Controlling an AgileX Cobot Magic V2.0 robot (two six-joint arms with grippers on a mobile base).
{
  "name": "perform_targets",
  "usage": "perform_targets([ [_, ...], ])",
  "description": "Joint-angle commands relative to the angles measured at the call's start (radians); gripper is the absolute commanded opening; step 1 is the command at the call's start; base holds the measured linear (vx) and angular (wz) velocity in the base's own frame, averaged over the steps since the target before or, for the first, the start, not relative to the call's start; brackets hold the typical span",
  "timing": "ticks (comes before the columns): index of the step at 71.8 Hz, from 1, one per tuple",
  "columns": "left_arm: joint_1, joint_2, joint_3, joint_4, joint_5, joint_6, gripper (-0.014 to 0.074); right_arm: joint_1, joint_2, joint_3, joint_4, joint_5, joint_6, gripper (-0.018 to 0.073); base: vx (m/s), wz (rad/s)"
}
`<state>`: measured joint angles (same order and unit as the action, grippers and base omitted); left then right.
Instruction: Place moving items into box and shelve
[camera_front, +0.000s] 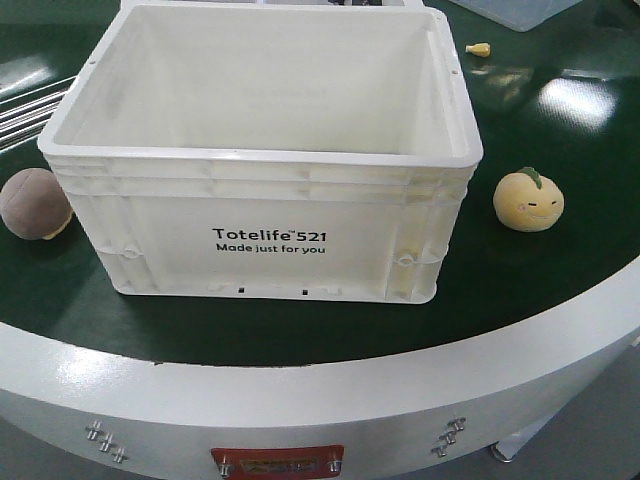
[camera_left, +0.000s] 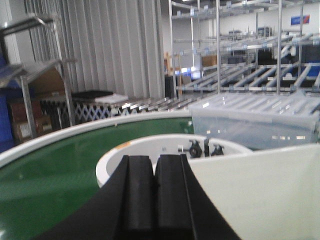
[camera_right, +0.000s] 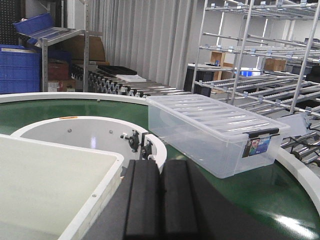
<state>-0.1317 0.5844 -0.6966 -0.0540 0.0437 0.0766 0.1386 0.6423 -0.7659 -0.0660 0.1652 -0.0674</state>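
The box (camera_front: 262, 150), a cream-white crate printed "Totelife 521", stands open-topped on the green belt (camera_front: 560, 270), and what I see of its inside is bare. A brown plush ball (camera_front: 35, 203) lies against its left side. To its right sits a yellow plush fruit with a face (camera_front: 528, 199). Neither gripper shows in the front view. My left gripper (camera_left: 155, 159) is shut with nothing in it, just left of the box wall (camera_left: 260, 195). My right gripper (camera_right: 161, 164) is shut and empty, right of the box rim (camera_right: 97, 192).
A clear lidded bin (camera_right: 215, 130) rests on the belt behind the box. A small yellow piece (camera_front: 479, 48) lies near the box's far right corner. The white inner ring (camera_right: 75, 130) carries black knobs. Metal shelving racks (camera_right: 260, 50) and blue bins (camera_right: 20, 65) stand beyond the conveyor.
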Motion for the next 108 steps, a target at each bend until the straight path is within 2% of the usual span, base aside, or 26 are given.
perform_targets([
  [1, -0.004, 0.004, -0.04, -0.009, -0.105, -0.012, -0.0027, -0.005, 0.006, -0.036, 0.0, -0.095, -0.008, -0.0015, 0.0, 0.0],
  [19, -0.004, 0.005, -0.04, -0.01, -0.094, -0.009, -0.0001, -0.005, 0.006, -0.036, 0.0, -0.098, -0.008, -0.0008, 0.0, 0.0],
  [32, -0.004, 0.005, -0.04, -0.008, -0.079, -0.008, 0.0112, -0.005, 0.006, -0.036, -0.001, -0.104, -0.008, 0.0071, 0.0, 0.0],
  [41, -0.004, 0.005, -0.04, -0.005, -0.075, -0.002, 0.0251, -0.005, 0.006, -0.036, -0.001, -0.104, -0.008, 0.023, 0.0, 0.0],
  [54, -0.004, 0.005, -0.04, -0.003, -0.073, -0.002, 0.0472, -0.005, 0.006, -0.036, 0.0, -0.104, -0.008, 0.0559, 0.0, 0.0],
  [60, -0.004, 0.005, -0.04, -0.003, -0.073, -0.002, 0.0533, -0.005, 0.006, -0.036, 0.0, -0.104, -0.008, 0.0676, 0.0, 0.0],
  [64, -0.004, 0.005, -0.04, -0.004, -0.073, -0.002, 0.0553, -0.005, 0.006, -0.036, 0.007, -0.101, -0.007, 0.0718, 0.0, 0.0],
  [72, -0.004, 0.005, -0.04, -0.004, -0.072, -0.002, 0.0552, -0.006, 0.006, -0.036, 0.049, -0.098, -0.006, 0.0718, 0.0, 0.0],
  [79, 0.009, 0.005, -0.04, -0.003, -0.077, -0.002, 0.0552, -0.014, 0.006, -0.036, 0.047, -0.11, -0.01, 0.0696, 0.0, 0.0],
  [86, 0.039, 0.005, -0.04, -0.003, -0.079, -0.002, 0.0552, -0.069, 0.006, -0.036, 0.048, -0.109, -0.01, 0.0673, 0.0, 0.0],
  [100, 0.123, 0.004, -0.04, -0.004, -0.065, -0.002, 0.0552, -0.241, 0.006, -0.036, 0.049, -0.08, -0.003, 0.0648, 0.0, 0.0],
  [108, 0.169, 0.004, -0.04, 0.011, -0.044, -0.002, 0.0552, -0.264, 0.006, -0.036, 0.047, -0.071, -0.003, 0.064, 0.0, 0.0],
])
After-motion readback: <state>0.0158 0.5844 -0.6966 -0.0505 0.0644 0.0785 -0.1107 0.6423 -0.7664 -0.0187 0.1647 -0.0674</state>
